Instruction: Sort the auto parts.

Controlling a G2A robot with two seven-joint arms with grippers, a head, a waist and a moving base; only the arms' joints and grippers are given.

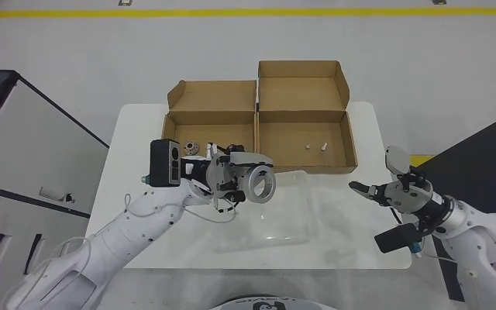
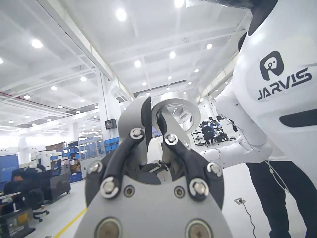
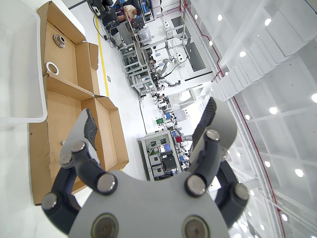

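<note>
A silver metal ring (image 1: 260, 184) hangs over the left end of the clear plastic bin (image 1: 288, 225), with my left gripper (image 1: 242, 180) shut on its rim. The left wrist view looks upward and shows the same ring (image 2: 176, 115) pinched between the two fingers of the left gripper (image 2: 154, 118). Behind the bin stand two open cardboard boxes. The left box (image 1: 209, 133) holds a metal flange (image 1: 191, 146) and a white ring (image 3: 52, 67). The right box (image 1: 304, 133) holds small bolts (image 1: 323, 145). My right gripper (image 1: 378, 174) is open and empty by the table's right edge.
The white table (image 1: 139, 139) has bare room on its left side and along its front edge. In the right wrist view the open right gripper (image 3: 148, 117) faces the boxes, with the bin's rim (image 3: 37, 50) beside them. A light grey cabinet (image 1: 31, 147) stands left of the table.
</note>
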